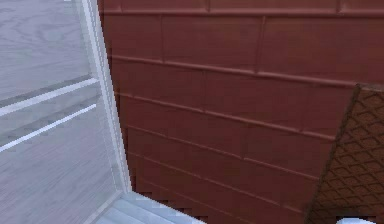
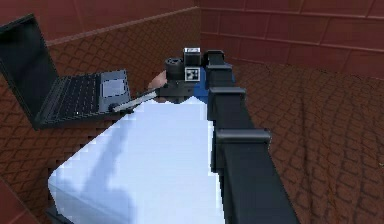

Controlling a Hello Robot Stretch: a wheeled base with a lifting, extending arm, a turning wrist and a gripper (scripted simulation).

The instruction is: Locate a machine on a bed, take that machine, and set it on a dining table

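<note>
Your hand is right by the open laptop, can't tell if it's spread, pinching or holding anything. One laptop, one white pillow, both on the brown quilted bed. Red panelled walls all round.

Open laptop, lid cropped at the arm side view's left edge. White pillow, cut by the bottom edge and partly hidden behind the dark arm. Small blue thing by the gripper, mostly covered by the arm, too little visible to name. Fingers against the laptop's near edge: impossible to tell whether touching or above, or whether holding anything. In the forward view, brown lattice-patterned surface cropped at right and bottom edges. White scrap at the bottom edge, too small to identify. Pale panel, cut off at left.
</note>
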